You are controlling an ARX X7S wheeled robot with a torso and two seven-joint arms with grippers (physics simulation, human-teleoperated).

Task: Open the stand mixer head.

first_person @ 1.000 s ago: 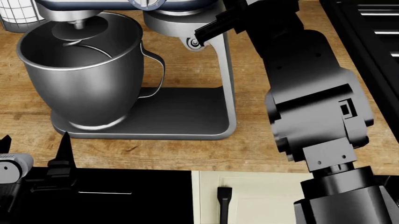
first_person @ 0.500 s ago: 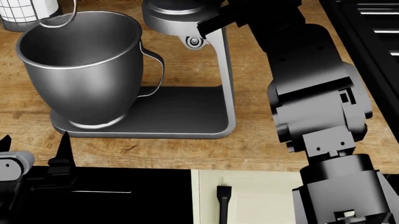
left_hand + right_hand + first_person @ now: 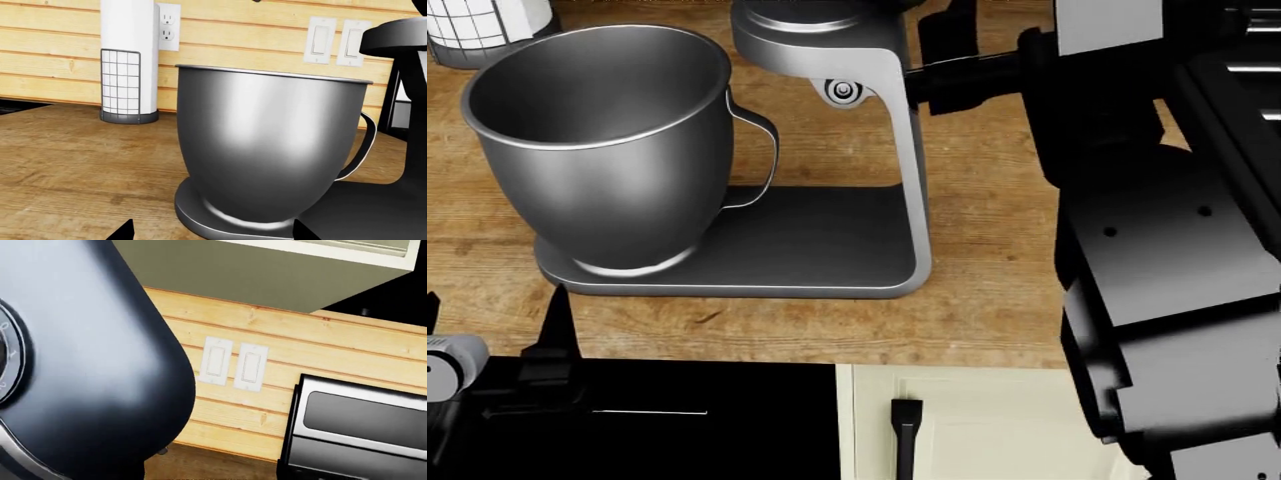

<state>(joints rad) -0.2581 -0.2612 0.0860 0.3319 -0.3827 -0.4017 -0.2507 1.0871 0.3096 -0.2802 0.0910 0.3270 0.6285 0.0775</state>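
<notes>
The stand mixer head point(image 3: 80, 365), dark navy with a round dial at its side, fills the near side of the right wrist view and stands tilted up. In the head view it is out of frame; only the silver-grey column point(image 3: 908, 170) with its hinge pin point(image 3: 842, 91) shows. The steel bowl point(image 3: 601, 140) sits uncovered on the flat dark base point(image 3: 814, 245). My right gripper point(image 3: 941, 55) is beside the hinge, to its right, its two black fingers apart and holding nothing. My left gripper point(image 3: 494, 315) is open and empty at the counter's front edge, facing the bowl point(image 3: 267, 145).
A white roll in a wire-grid holder point(image 3: 129, 65) stands at the back left of the wooden counter point(image 3: 988, 300). Wall outlet and switches point(image 3: 333, 40) are behind. A steel appliance point(image 3: 360, 430) stands right of the mixer. A dark range point(image 3: 1228, 60) lies at right, cabinet fronts point(image 3: 961, 430) below.
The mixer head has tilted up out of the head view and its beater has lifted out of the bowl. My right arm has moved right and closer to the camera.
</notes>
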